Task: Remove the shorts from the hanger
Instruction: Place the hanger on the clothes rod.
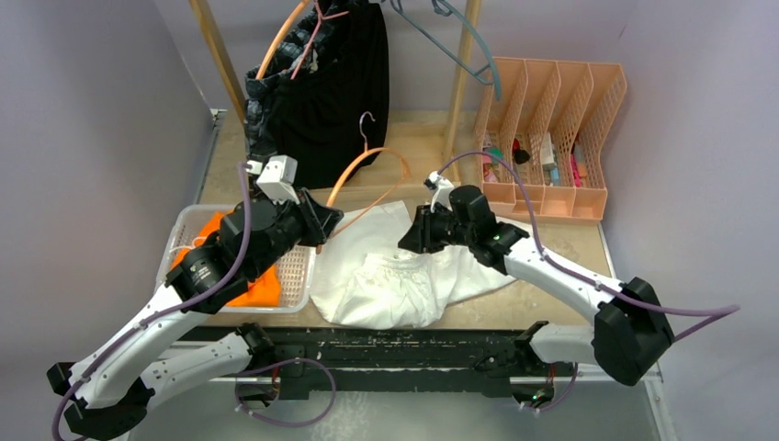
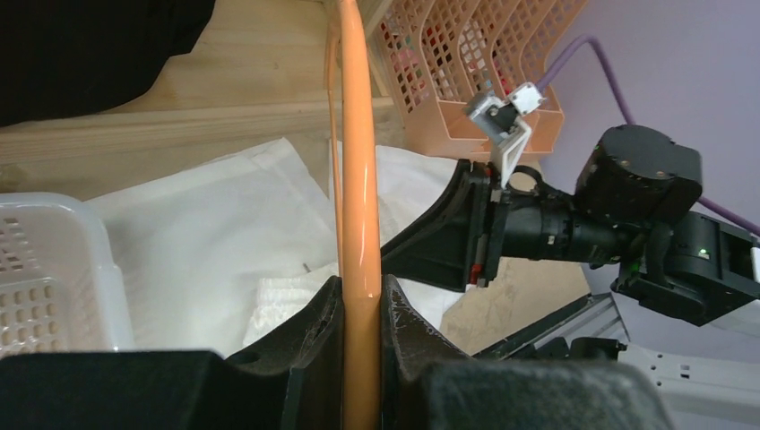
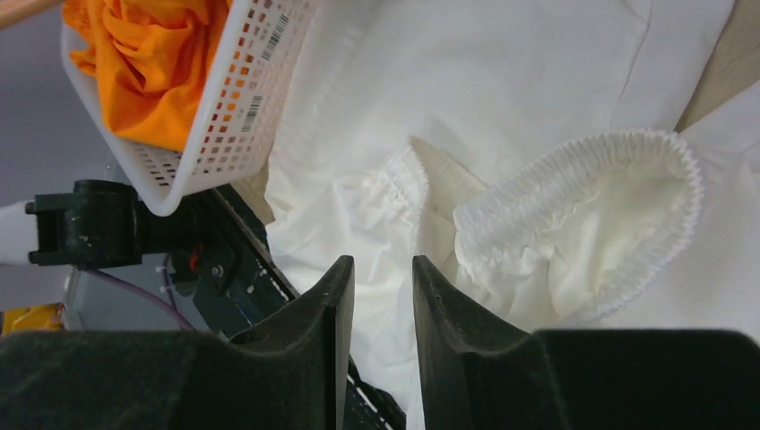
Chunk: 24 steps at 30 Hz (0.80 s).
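Top view: the white shorts [image 1: 386, 276] lie spread on the surface between my two arms, long axis running left to right. The right jaws hover above their upper middle and are the nearer pair. The left jaws hold the orange hanger [image 1: 349, 175], which arcs from them toward the back, just above the shorts' top edge. The orange shorts [image 1: 257, 287] are in the white basket [image 1: 176, 230]. The black shorts [image 1: 344, 101] and camo shorts [image 1: 262, 101] hang on the rack behind.

Left wrist: the jaws are pressed onto the hanger [image 2: 358, 179], its bar running straight away from them, with the white shorts [image 2: 206, 242] below and on both sides.

Right wrist: the jaws are drawn close, with white cloth showing in the narrow gap. They do not bite it. The elastic waist [image 3: 627, 143] gapes just to their right. I judge the pull must go away from the hanger.
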{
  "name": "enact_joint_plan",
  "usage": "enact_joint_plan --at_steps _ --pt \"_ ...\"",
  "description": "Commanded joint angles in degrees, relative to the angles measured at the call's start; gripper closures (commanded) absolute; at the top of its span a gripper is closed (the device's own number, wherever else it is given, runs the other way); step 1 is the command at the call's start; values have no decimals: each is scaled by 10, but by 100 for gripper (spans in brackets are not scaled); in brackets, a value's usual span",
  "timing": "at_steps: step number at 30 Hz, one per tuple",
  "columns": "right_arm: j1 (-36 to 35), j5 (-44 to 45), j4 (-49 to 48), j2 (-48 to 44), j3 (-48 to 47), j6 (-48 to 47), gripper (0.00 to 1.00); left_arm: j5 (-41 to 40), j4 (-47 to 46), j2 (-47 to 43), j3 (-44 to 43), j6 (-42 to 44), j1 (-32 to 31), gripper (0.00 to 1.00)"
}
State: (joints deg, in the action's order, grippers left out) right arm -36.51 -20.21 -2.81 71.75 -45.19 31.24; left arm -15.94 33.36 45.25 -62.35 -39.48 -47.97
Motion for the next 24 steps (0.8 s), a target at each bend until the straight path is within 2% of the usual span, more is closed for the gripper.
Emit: enact_joint_plan --at_steps 1,7,9,14,16,20,22,24 --pt "-9 46 28 -40 -17 -16 65 35 -101 0 1 -12 2 100" --pt "-8 49 -4 -110 -74 22 52 66 -110 31 -9 -6 2 100" --pt "-8 53 -16 -115 -96 39 51 74 -111 40 -12 -4 2 100" --pt "-9 52 -56 -77 -174 128 46 98 -138 41 -1 -4 2 100" --pt "-9 36 -70 -52 -194 183 38 100 -160 36 11 -7 2 100" --pt "-9 -15 -159 -19 -178 297 26 106 -166 40 15 -6 2 100" --pt "-10 -24 -210 -9 -163 342 24 109 -168 40 17 -7 2 100" --pt "-10 -12 -211 0 -161 371 24 116 -175 39 20 -7 2 100"
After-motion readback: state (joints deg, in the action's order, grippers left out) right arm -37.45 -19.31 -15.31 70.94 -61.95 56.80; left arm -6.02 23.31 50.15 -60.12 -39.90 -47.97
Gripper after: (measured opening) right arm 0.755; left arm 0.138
